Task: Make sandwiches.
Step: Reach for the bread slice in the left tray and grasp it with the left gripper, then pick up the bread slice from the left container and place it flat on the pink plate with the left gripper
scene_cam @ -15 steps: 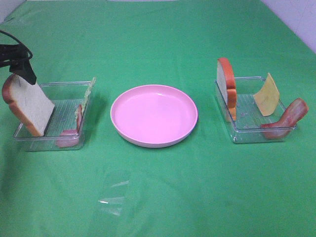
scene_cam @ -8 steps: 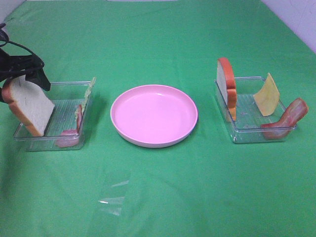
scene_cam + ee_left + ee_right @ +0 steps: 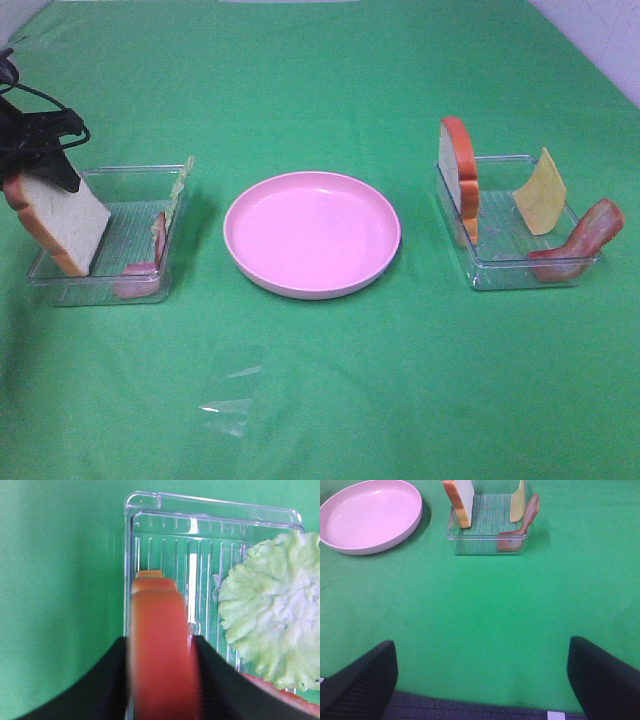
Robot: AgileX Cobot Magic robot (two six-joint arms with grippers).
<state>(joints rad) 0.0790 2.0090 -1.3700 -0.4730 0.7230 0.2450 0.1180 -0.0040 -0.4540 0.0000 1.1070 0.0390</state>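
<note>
text: none legible | labels: none | numbers: none | signs: none

- Exterior high view: mounted above the near side, looking down and toward the far side across the whole green table [image 3: 320, 90]. It is distant enough to hold the left tray [image 3: 135, 210], pink plate [image 3: 312, 235] and right tray [image 3: 500, 225] at once.
- Left wrist view: directly over the left tray, facing straight down, very close (the crust of the bread slice [image 3: 160, 650] fills much of it, blurred), with the lettuce [image 3: 272, 620] alongside.
- Right wrist view: low above the green table's near edge, facing the far side, well back from the right tray.
- Overlap: the exterior high view shares the left tray, bread slice and lettuce with the left wrist view, and the pink plate and right tray with the right wrist view.
</note>
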